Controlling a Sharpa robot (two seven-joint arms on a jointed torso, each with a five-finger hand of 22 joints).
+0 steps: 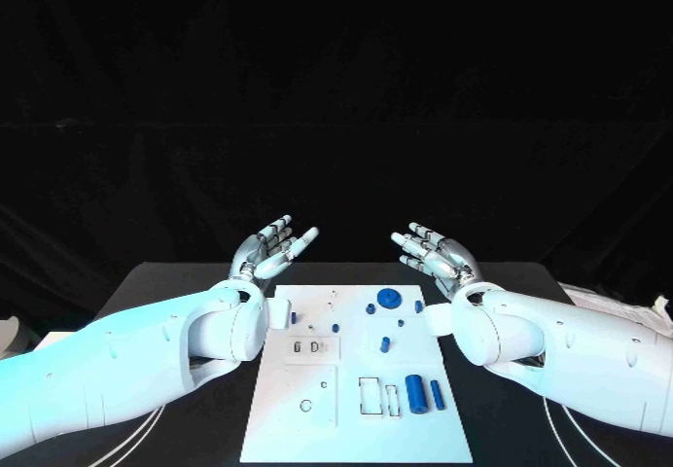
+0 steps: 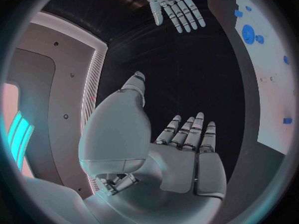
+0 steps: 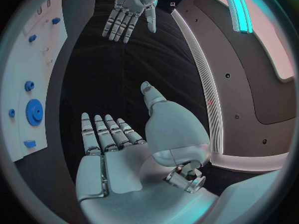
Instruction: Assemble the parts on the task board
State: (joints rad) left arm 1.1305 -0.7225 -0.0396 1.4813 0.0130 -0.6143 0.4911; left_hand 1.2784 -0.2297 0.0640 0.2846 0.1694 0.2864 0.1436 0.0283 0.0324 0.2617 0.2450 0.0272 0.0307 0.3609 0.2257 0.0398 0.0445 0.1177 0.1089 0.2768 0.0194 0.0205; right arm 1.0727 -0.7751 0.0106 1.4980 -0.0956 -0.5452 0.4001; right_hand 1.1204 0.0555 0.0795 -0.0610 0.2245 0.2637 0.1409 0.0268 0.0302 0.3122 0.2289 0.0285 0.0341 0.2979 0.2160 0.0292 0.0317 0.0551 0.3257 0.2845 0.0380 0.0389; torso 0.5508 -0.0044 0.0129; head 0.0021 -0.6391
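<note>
Both hands, left (image 1: 273, 248) and right (image 1: 435, 251), hover with fingers spread, holding nothing, above the far end of the board (image 1: 316, 428). One board lies on the black surface (image 1: 168, 282), carrying about ten blue parts (image 1: 415, 388). Backdrop dark.

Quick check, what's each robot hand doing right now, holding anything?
Left robot hand: open, fingers spread, holding nothing, raised beyond the task board.
Right robot hand: open, fingers spread, holding nothing.
</note>
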